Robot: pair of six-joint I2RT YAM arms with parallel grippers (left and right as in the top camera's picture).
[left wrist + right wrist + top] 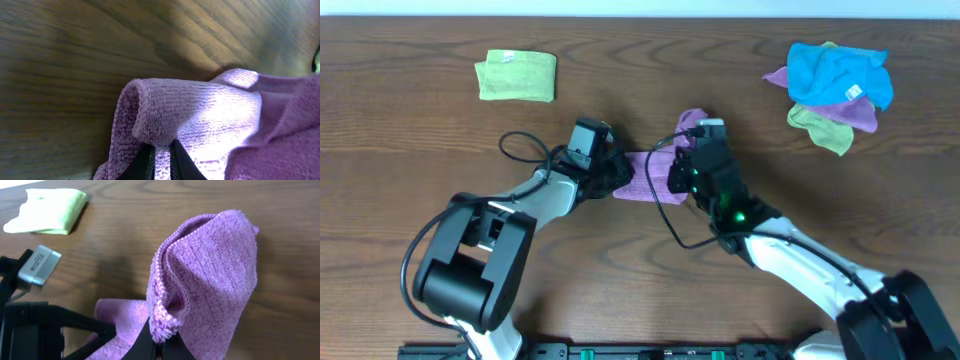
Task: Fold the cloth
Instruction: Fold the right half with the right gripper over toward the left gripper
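The cloth (648,178), a lilac-purple fuzzy towel, lies bunched in the middle of the table between my two grippers. My left gripper (616,176) is shut on its left edge; the left wrist view shows the cloth (210,115) rolled over the fingers (161,162), with a strip pinched between them. My right gripper (686,150) is shut on the right edge and holds it raised. In the right wrist view the cloth (215,270) stands up in a tall fold above the fingers (159,347).
A folded green cloth (516,76) lies at the back left; it also shows in the right wrist view (47,211). A pile of bright blue, purple and green cloths (835,85) sits at the back right. Black cables (525,148) loop by the left arm.
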